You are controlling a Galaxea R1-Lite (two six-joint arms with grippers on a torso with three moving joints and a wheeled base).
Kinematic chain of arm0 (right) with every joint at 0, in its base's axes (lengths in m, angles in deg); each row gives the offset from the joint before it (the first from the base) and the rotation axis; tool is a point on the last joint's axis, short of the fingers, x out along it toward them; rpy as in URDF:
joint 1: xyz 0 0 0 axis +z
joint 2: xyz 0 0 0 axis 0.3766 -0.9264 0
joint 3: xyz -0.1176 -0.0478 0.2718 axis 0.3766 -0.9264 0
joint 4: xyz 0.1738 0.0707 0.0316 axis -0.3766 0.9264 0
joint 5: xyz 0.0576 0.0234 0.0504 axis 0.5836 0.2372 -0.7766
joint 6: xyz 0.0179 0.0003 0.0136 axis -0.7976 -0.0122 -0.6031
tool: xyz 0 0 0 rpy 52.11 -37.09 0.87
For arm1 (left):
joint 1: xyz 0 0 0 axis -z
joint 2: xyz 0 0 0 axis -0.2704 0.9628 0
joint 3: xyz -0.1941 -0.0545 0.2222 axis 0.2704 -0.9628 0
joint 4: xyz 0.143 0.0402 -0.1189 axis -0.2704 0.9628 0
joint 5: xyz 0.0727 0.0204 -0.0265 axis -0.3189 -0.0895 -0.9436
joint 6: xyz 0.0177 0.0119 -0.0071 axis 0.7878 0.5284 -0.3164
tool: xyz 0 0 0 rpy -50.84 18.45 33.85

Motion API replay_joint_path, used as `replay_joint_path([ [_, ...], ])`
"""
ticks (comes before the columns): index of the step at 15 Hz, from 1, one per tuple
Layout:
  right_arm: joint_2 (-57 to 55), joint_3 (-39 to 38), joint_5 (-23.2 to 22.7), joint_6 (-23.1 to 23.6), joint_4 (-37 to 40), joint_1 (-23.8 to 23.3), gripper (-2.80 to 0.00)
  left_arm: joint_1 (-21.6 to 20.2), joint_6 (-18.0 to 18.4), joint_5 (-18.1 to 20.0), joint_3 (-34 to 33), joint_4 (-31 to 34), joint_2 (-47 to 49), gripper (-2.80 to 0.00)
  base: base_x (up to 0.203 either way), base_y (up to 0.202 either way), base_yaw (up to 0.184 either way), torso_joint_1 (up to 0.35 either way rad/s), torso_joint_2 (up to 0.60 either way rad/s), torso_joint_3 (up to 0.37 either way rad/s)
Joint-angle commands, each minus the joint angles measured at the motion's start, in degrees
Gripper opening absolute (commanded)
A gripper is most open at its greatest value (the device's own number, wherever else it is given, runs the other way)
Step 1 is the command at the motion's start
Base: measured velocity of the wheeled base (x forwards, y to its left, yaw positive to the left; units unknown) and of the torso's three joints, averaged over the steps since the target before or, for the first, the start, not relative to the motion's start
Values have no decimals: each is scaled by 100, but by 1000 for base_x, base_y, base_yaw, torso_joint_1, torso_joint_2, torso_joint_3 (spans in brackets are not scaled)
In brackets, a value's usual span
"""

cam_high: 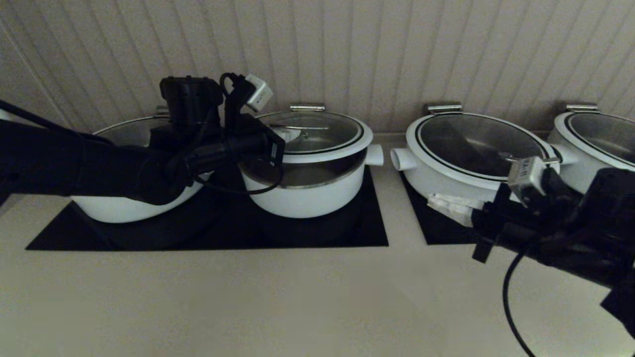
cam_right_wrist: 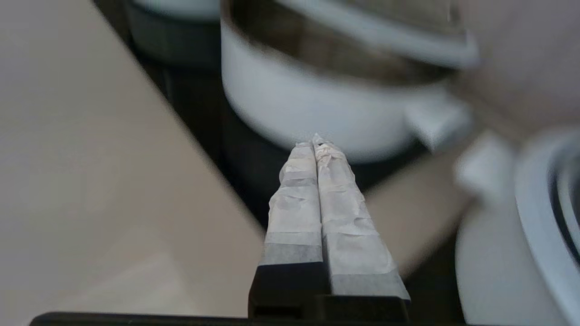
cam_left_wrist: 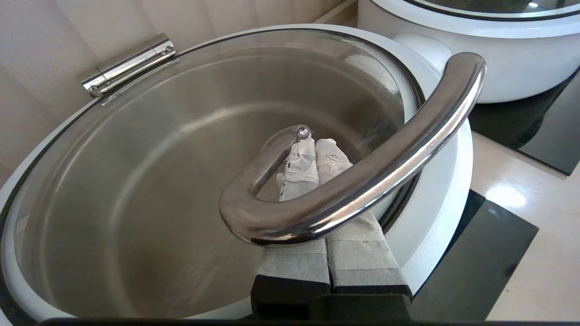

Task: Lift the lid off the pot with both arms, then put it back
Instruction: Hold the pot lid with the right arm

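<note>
The left gripper [cam_left_wrist: 312, 147] has its taped fingers [cam_left_wrist: 294, 172] pressed together with nothing between them, slid under the steel handle [cam_left_wrist: 362, 181] of the lid [cam_high: 317, 136], so the handle rides on top of them like a hook. The lid sits tilted, its near edge raised clear of the pot [cam_high: 307, 188], with the steel inner bowl showing in the gap. Whether its far edge touches the rim by the hinge-like bracket [cam_high: 307, 106] cannot be told.

The right gripper [cam_right_wrist: 315, 145] is also clenched on nothing. It hangs to the right, near the front of a wider pot [cam_high: 466, 163], well apart from the lid.

My reading: the lift is partly done, and by the left arm alone. The right arm has yet to join, and putting the lid back flat on the pot, which stands on the black mat [cam_high: 367, 228] left of centre, remains
</note>
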Motion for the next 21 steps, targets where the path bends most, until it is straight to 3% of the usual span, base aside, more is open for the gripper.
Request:
replay_joint_path([
  [1,-778,528,-13,-288,-466,323,-280,-1,5,15,-1,-21,14,-280,0,0,0,0,0,0],
  [4,-1432,904,9,-613,-1540,564,-280,-1,5,15,-1,-21,14,-280,0,0,0,0,0,0],
  [6,-1707,999,10,-709,-1846,735,-280,-1,-4,11,-1,-21,31,-280,0,0,0,0,0,0],
  [21,-2858,2485,87,-931,-1870,790,-280,-1,-4,7,-1,-21,49,-280,0,0,0,0,0,0],
])
